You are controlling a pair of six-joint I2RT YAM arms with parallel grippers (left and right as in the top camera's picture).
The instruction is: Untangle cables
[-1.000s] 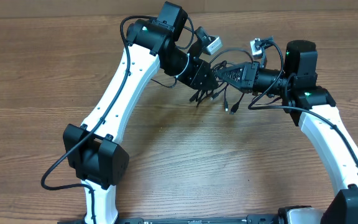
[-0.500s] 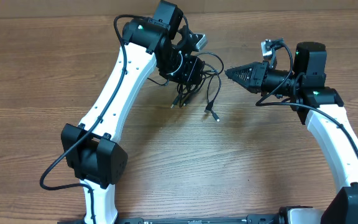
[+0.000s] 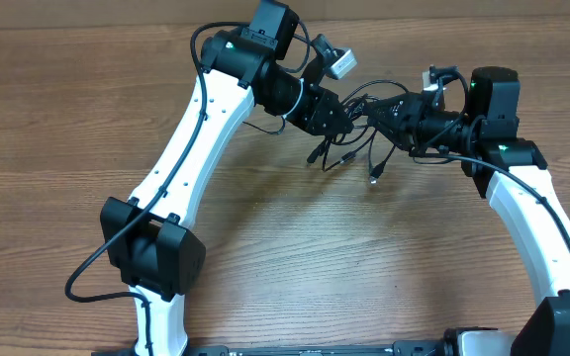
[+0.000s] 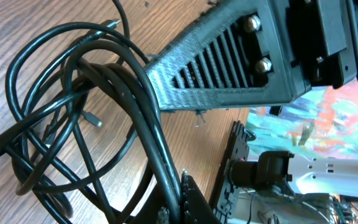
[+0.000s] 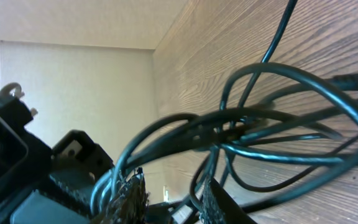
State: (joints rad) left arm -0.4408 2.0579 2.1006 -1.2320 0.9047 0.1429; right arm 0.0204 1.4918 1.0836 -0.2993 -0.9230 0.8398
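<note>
Both arms have swung back together over the worktop (image 3: pixel 295 257), toward its far edge.
My left gripper (image 3: pixel 352 113) jaws are pressed together, pinching the cables (image 3: pixel 349 140). The right gripper (image 3: pixel 374 111) jaws stand apart among the strands, and open wood stretches toward the bases.

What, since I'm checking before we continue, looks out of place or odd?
Nothing spilled or damaged. Only the cables stand out: a knotted bundle held up over the table, plug ends hanging loose.
</note>
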